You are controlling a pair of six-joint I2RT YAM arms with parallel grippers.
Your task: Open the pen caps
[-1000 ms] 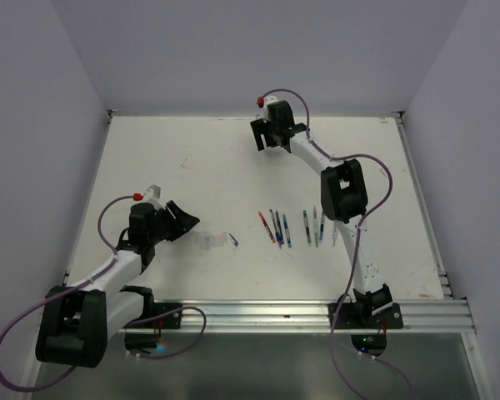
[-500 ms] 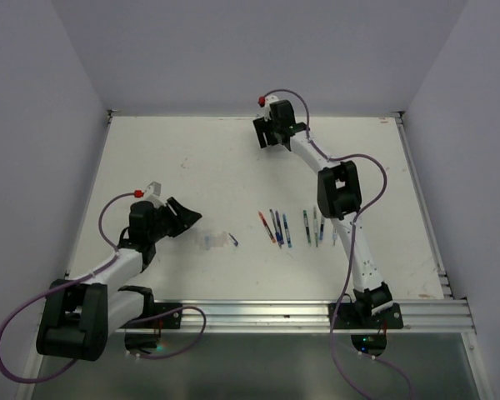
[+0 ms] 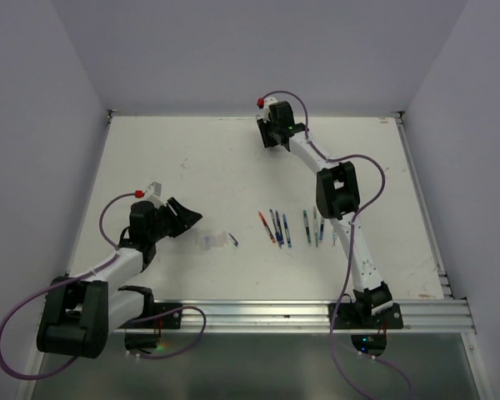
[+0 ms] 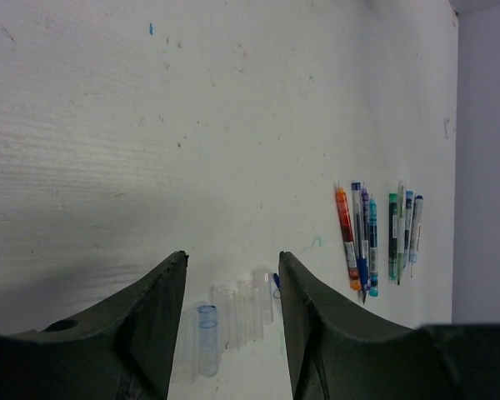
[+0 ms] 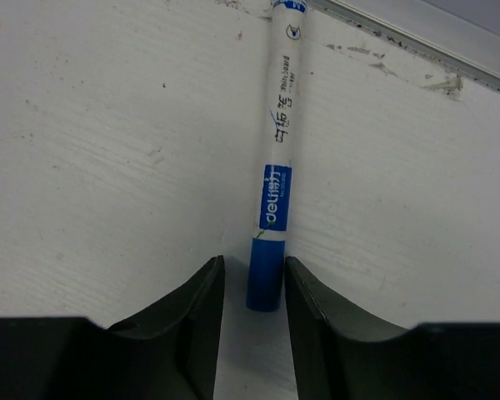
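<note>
Flanking the blue pen cap, the right fingers stand slightly apart, not pinching it.

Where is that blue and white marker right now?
In the right wrist view, the marker lies on the table, blue end between the right gripper's fingers, other end toward the metal rail at the far edge.

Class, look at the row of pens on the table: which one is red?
The pen at the row's left end; the others are blue or green.
</note>
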